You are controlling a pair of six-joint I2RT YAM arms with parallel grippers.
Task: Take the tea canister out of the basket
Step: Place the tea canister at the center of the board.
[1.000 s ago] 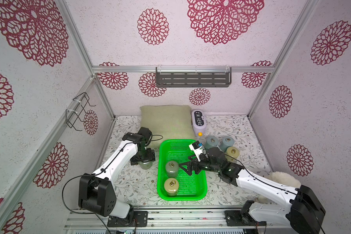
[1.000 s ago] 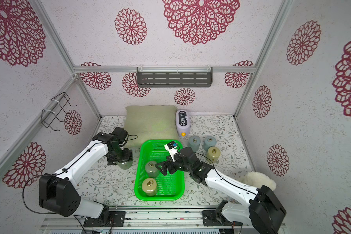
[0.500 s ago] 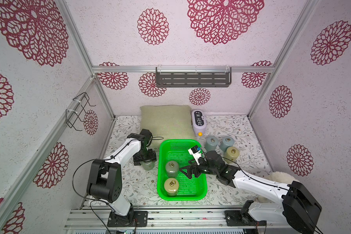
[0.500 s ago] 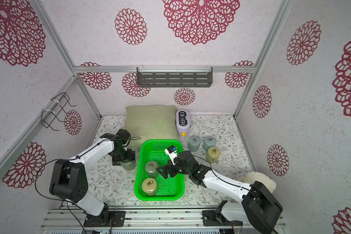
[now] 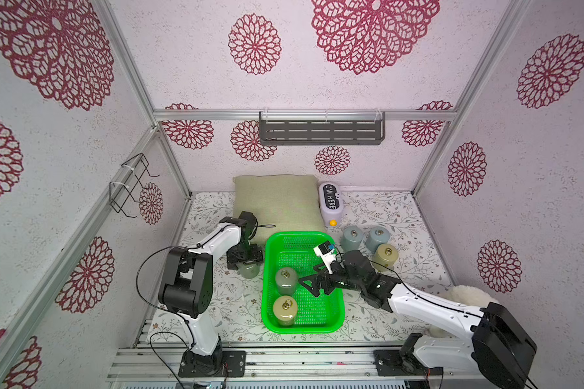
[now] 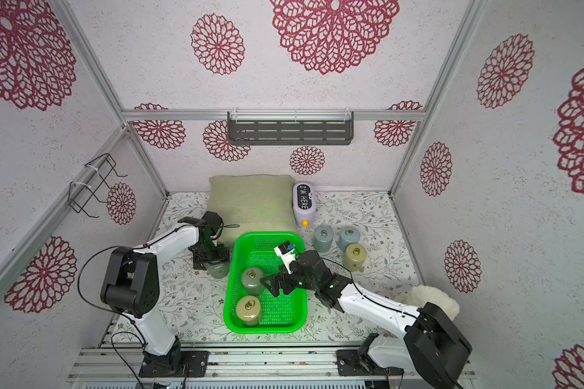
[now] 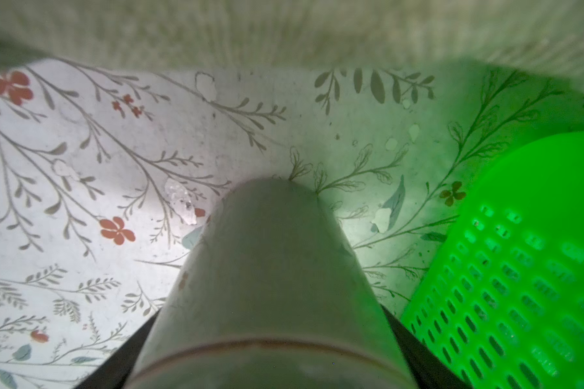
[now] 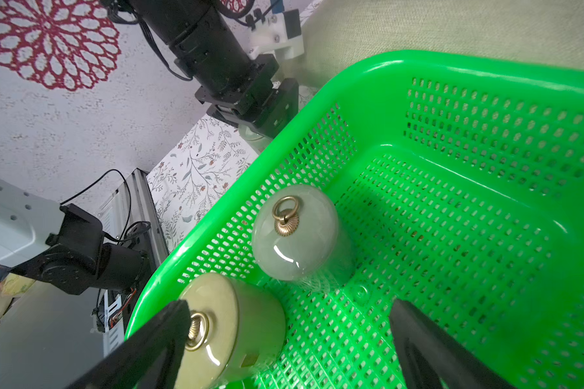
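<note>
While the right hand [image 5: 307, 288] hovers above the basket [image 5: 304, 329] with its fingers spread wide and nothing between them, the grey-green tea canister [image 5: 285, 281] stands upright just ahead of its fingertips. The tan tea canister [image 5: 285, 310] stands next to that one, toward the basket's front wall and near one finger. Both are by the basket's left side, and outside that wall, on the tabletop [image 5: 402, 215], the left hand [image 5: 246, 261] clasps a third canister [image 5: 250, 272], which stands upright just beside the basket.

text: "I'M HERE" | on: white oblong device [image 5: 329, 204] | by: cushion [image 5: 277, 202]
</note>
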